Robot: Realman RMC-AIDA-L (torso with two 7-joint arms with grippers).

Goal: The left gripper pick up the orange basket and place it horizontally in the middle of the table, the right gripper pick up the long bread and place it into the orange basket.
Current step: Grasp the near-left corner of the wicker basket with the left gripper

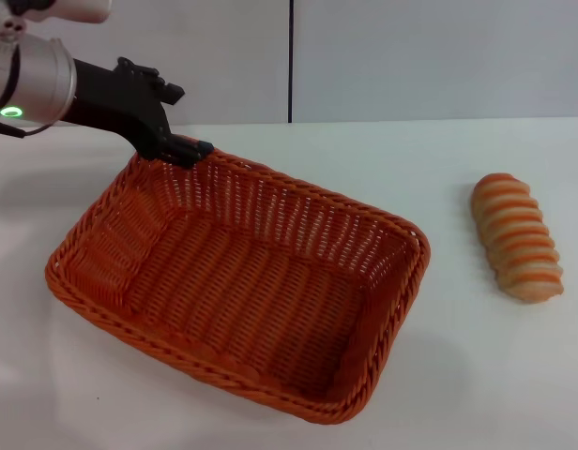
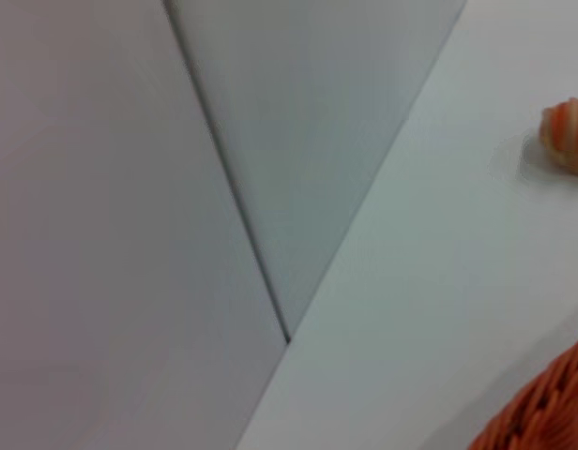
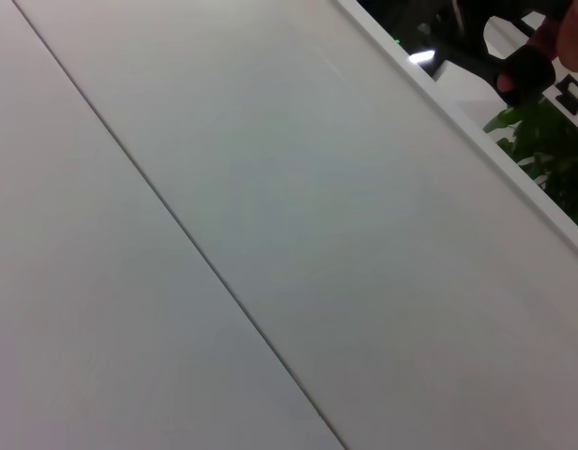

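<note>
White table (image 1: 270, 427): left hand (image 1: 188, 150) (angled down) at orange basket (image 1: 237, 281) rim.

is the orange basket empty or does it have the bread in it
Empty. The basket shows only bare weave inside; the bread lies on the table beside it.

The left arm (image 1: 31, 80) is thick, with a silver-grey wrist sleeve and a white segment above it. A small green light (image 1: 10, 112) glows on the wrist. The left gripper (image 1: 181, 150) is matte black, blocky and angular, with stubby fingers.
</note>
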